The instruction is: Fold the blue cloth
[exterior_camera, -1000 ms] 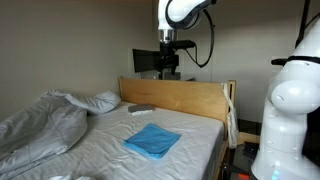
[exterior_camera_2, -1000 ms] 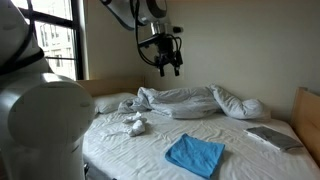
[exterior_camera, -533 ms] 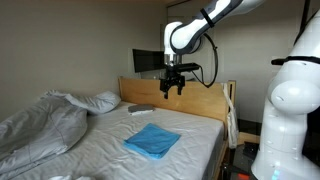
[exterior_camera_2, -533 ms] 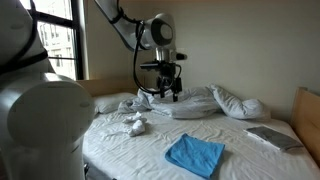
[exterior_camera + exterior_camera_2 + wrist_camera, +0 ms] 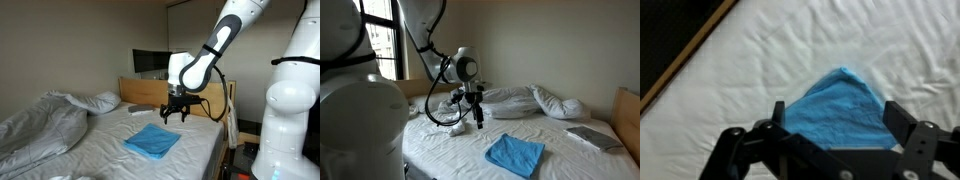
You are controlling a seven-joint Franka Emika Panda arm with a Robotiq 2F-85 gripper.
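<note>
White, lightly creased bedsheet (image 5: 95, 150) is covering the mattress, with a pale wooden bed board (image 5: 185, 98) at one end and a rumpled grey-white duvet (image 5: 40, 125) heaped along the wall side. The small sky-blue square of thin cloth (image 5: 152, 141) is lying flat on the sheet, well apart from the duvet and nearer the wooden board; in an exterior view it (image 5: 515, 156) is sitting toward the front edge of the bed.

I am hanging my black two-fingered gripper (image 5: 174, 115) above the sheet, near the cloth's far side and not touching it. Through the wrist view the jaws are standing wide apart with nothing between them but air, and the cloth (image 5: 837, 105) is showing in the gap of the gripper (image 5: 835, 128).

I am judging the fabric to be very light, limp and thin, so it should drape and follow wherever one point is pulled, and it may slide on the smooth sheet. A corner looks like the best hold, pinched low enough to catch the cloth alone and not the sheet under it.

Being close to square, it is showing no clear long axis. From my wrist it is lying as a diamond, one corner pointing away from me up the frame.
</note>
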